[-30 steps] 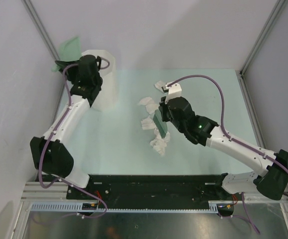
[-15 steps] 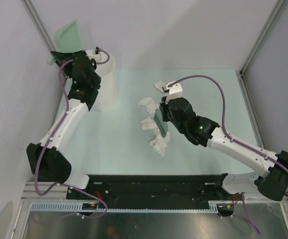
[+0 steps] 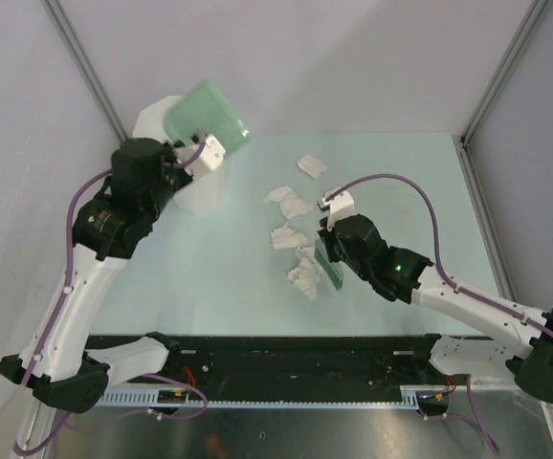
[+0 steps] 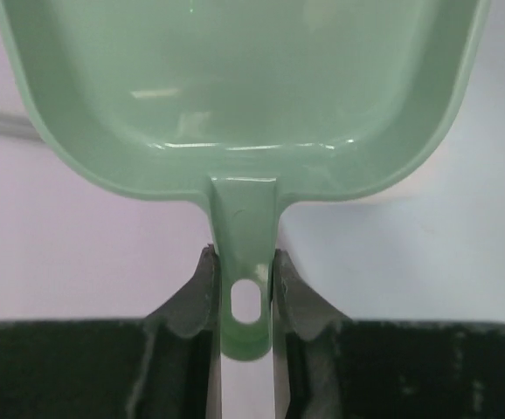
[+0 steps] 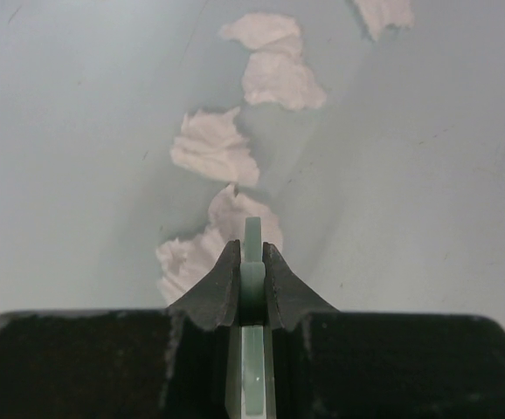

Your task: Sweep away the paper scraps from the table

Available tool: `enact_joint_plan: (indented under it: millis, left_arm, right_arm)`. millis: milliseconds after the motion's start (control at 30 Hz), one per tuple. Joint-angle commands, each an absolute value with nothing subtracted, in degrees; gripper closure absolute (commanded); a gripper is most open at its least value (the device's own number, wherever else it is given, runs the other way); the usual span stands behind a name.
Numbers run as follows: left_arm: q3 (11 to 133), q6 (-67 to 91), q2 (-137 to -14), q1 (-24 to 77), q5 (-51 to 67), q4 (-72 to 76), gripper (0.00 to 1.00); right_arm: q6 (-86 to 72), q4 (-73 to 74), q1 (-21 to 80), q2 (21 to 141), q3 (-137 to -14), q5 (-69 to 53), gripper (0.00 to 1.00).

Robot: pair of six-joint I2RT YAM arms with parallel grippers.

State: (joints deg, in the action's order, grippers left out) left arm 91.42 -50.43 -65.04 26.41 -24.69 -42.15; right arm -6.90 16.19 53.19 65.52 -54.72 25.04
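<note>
We are mid-sweep. Our right jaws pinch a thin green scraper (image 3: pixel 332 266) edge-on, just beside the nearest of the paper scraps (image 3: pixel 284 236), which trail across the middle of the desk (image 3: pixel 410 182). Our left jaws clamp the green dustpan (image 3: pixel 206 117) by its handle, raised above the white bin (image 3: pixel 198 191). Next, we judge, the dustpan must come down beside the scraps so the scraper can push them in.
</note>
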Motion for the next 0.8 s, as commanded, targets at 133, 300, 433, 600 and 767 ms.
enact_joint_plan:
  millis: [133, 300, 433, 600, 767]
  left_arm:
    - [73.06, -35.15, -65.39, 26.81, 5.18, -63.02, 1.0]
    - [61.64, -39.97, -65.83, 26.81, 1.5, -63.63, 1.0]
    - [56.35, -43.15, -67.67, 26.89, -2.02, -63.81, 1.0]
    - [52.3, -46.49, -69.78, 26.89, -5.53, -64.16, 1.0]
    - [51.59, -48.43, -70.4, 26.89, -5.54, -64.6, 1.0]
  right_arm:
    - [-6.85, 6.95, 53.79, 67.57, -48.96, 18.11, 1.0]
    - [-9.22, 4.14, 56.95, 69.34, -48.96, 17.75, 1.0]
    - [-11.24, 0.8, 57.83, 68.47, -48.96, 16.53, 1.0]
    - [-12.83, 1.58, 57.66, 62.6, -48.96, 20.1, 1.0]
    - [-13.8, 7.81, 56.43, 57.57, -49.04, 27.06, 1.0]
